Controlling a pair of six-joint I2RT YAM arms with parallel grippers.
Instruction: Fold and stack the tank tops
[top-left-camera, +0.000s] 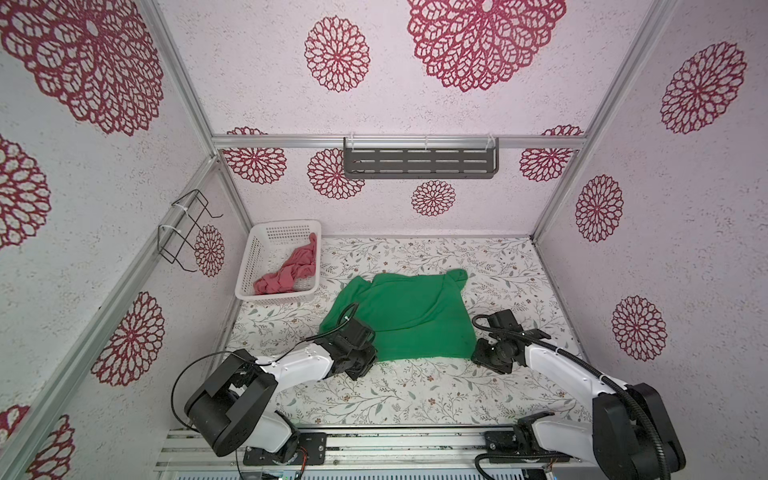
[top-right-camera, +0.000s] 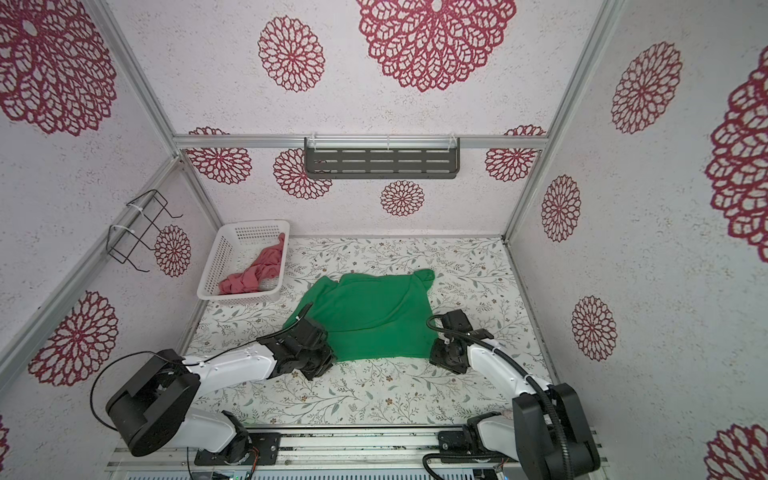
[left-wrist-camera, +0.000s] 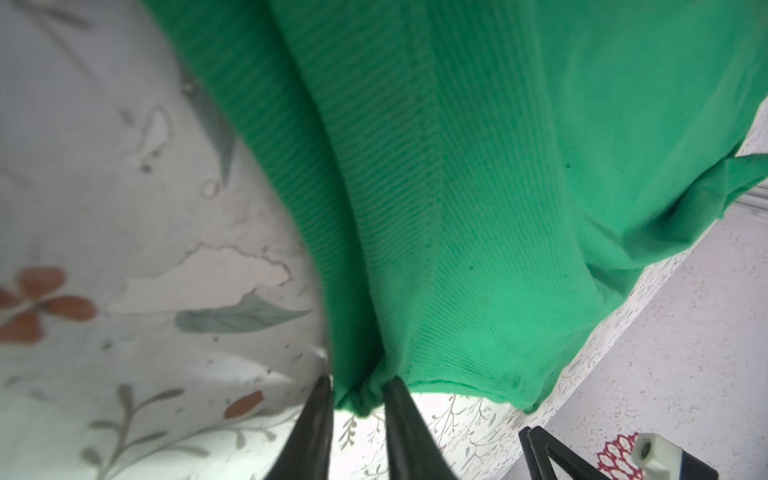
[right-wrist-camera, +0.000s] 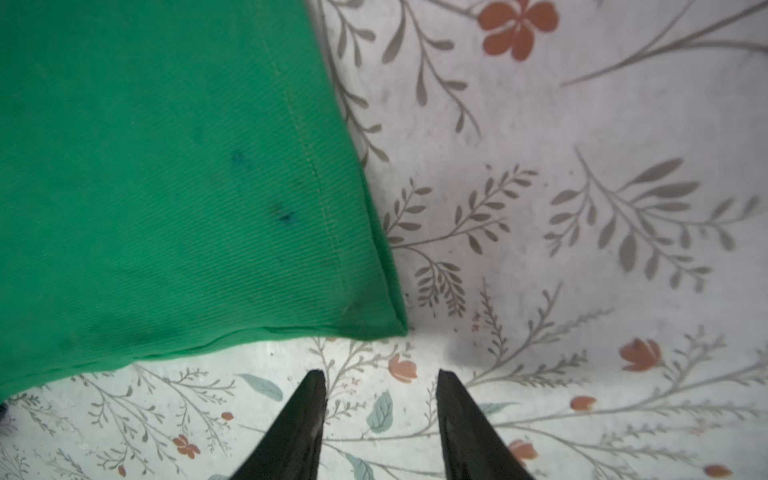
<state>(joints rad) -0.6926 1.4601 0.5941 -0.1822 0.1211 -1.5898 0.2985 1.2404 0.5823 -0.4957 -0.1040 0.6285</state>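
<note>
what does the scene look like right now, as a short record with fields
green tank top: lying mostly flat on the table, far edge rumpled
pink-red tank top: crumpled inside the white basket
left gripper: closed on the green top's near left corner, cloth bunched between its tips
right gripper: open over bare table, just short of the near right corner, holding nothing
stack: not yet started

Bright green tank top (top-left-camera: 415, 316), dusty pink-red tank top (top-left-camera: 287, 274), white perforated basket (top-left-camera: 250, 266), leaf-and-flower-printed table (top-left-camera: 415, 395).
</note>
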